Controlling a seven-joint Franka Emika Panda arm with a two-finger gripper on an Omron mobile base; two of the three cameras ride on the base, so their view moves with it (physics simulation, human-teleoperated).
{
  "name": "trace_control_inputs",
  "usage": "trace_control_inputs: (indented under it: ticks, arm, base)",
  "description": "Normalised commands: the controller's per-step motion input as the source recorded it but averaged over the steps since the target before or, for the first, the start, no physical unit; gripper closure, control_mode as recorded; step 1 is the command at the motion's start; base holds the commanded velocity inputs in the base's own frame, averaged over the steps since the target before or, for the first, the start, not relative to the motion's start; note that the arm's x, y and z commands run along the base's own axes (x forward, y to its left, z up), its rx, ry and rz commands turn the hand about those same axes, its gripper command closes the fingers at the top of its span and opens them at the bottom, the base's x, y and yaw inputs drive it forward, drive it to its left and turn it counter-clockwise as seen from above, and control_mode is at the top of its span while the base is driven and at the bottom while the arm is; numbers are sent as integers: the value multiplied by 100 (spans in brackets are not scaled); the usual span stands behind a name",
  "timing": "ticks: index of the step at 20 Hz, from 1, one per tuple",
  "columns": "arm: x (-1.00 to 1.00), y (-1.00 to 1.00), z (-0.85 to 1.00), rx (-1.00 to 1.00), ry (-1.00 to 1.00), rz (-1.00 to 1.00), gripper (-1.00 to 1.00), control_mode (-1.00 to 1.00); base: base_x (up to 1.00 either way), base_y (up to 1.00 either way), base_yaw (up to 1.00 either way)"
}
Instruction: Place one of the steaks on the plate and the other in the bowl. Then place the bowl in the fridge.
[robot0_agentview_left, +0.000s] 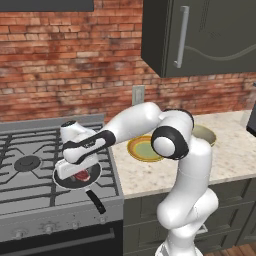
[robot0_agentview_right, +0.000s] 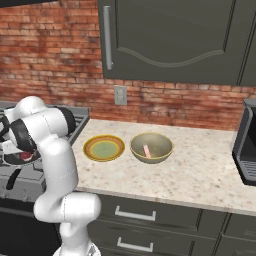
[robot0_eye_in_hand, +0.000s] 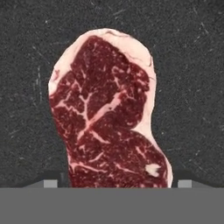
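Okay, I have the arm reaching out to the left over the stove (robot0_agentview_left: 30, 150), with the hand pointing straight down into the black frying pan (robot0_agentview_left: 75, 181). The gripper (robot0_agentview_left: 75, 172) sits low in that pan, right over a steak (robot0_eye_in_hand: 109, 113). From the hand camera, this steak fills the middle, dark red with pale marbling and a white fat edge, lying flat on the speckled black pan floor. I see the 2 finger tips (robot0_eye_in_hand: 51, 183) as small light grey blocks at the bottom, 1 on each side of the meat, set wide with the steak between them. Whether they touch the meat yet, I cannot tell; the claw looks spread open around it rather than clamped.

From the left base camera, a sliver of red meat peeks out under the hand, and the pan handle (robot0_agentview_left: 96, 201) points toward the stove's front edge.

Over on the stone counter (robot0_agentview_right: 200, 170), the plate (robot0_agentview_right: 104, 148) with its yellow rim lies flat just right of the stove. Just beside it to the right is the bowl (robot0_agentview_right: 151, 147), upright, with a small pinkish piece (robot0_agentview_right: 146, 150) inside; too small for me to say more of it. Dark cabinets (robot0_agentview_right: 170, 40) hang above, against the brick wall (robot0_agentview_right: 50, 55).
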Motion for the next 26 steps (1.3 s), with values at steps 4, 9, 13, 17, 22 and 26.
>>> trace_control_inputs:
  ticks: [4,9,13,17,22,26]
  arm:
    - [0,8,-9,0,0,1,100,-100]
    - [0,0,-1,0,0,1,100,-100]
    - [0,0,-3,0,0,0,100,-100]
    - [-1,-11,6,1,0,-1,100,-100]
    - [-18,-42,65,12,-5,-13,100,-100]
    - [-39,-79,84,10,-9,-17,100,-100]
  base:
    - [0,0,0]
    - [0,0,0]
    - [0,0,0]
    - [0,0,0]
    - [0,0,0]
    - [0,0,0]
